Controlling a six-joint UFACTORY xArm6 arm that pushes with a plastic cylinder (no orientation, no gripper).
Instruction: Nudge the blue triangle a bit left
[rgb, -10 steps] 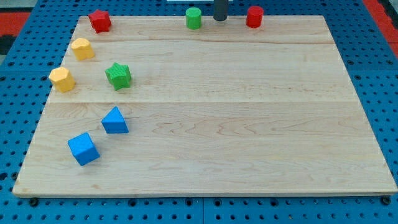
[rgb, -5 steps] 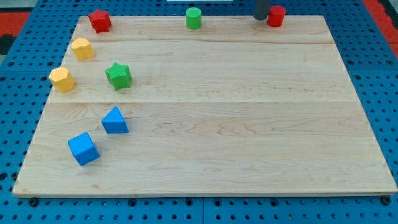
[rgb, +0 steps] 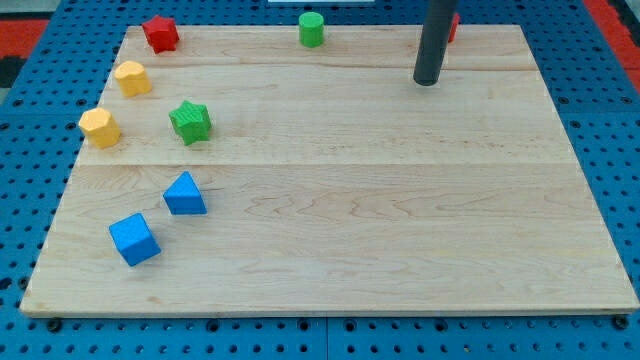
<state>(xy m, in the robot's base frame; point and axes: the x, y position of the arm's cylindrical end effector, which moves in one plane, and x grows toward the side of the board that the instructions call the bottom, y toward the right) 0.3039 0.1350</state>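
My tip (rgb: 427, 82) rests on the wooden counter (rgb: 400, 220) near the view's top right; no jaws exist. The blue triangle (rgb: 184, 194) lies well apart, toward the view's lower left.

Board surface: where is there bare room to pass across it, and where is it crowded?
The wooden board is bare from my tip down to the view's bottom and right edges, and leftward to the blue triangle. The crowded strip is the view's left: red star, two yellow blocks, green star, blue cube.
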